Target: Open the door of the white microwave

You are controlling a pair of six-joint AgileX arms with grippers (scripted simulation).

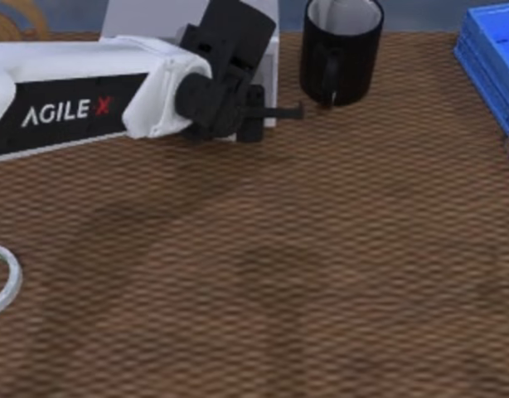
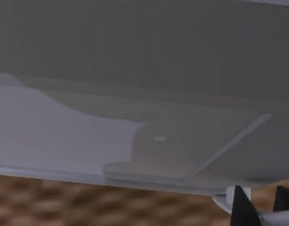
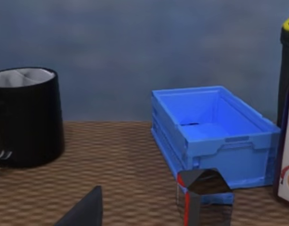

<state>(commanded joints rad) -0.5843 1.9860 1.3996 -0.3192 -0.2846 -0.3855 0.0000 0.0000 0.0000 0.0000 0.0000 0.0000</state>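
1. Brown woven tabletop (image 1: pixel 279 274) fills the top view; blue-grey backdrop behind it in the right wrist view.
2. Our left arm (image 1: pixel 64 104), white w/ black AgileX band, reaches in from the left side along the far edge.
3. Left gripper (image 1: pixel 259 116) sits at the front of the white microwave (image 1: pixel 134 18), which stands at the far edge, left of centre, mostly covered by the arm in the top view.
4. One thin black finger (image 1: pixel 283 111) sticks out toward the black mug (image 1: pixel 339 50); tip near the mug's base, contact can't be judged.
5. Left wrist view: very close on the door (image 2: pixel 135 61), grey translucent window across nearly the whole shot, pale lower frame just above the tabletop.
6. Two dark fingertips (image 2: pixel 241 207) show at that view's edge w/ a small white piece, possibly the handle end, beside them. Can't tell if the claw is closed on anything or open.
7. Door's angle relative to the microwave body: can't tell.
8. Mug is just right of the microwave, well apart from the blue crate (image 1: pixel 491 62) at the far right.
9. Right arm not in the top view; its wrist cam shows mug, crate, a dark bottle (image 3: pixel 286 108) and a small shiny block w/ red stripe (image 3: pixel 203 197).
10. Right claw: only a dark sliver (image 3: pixel 83 209) shows, state can't tell.
11. White ring (image 1: pixel 2 278) lies at the left edge.
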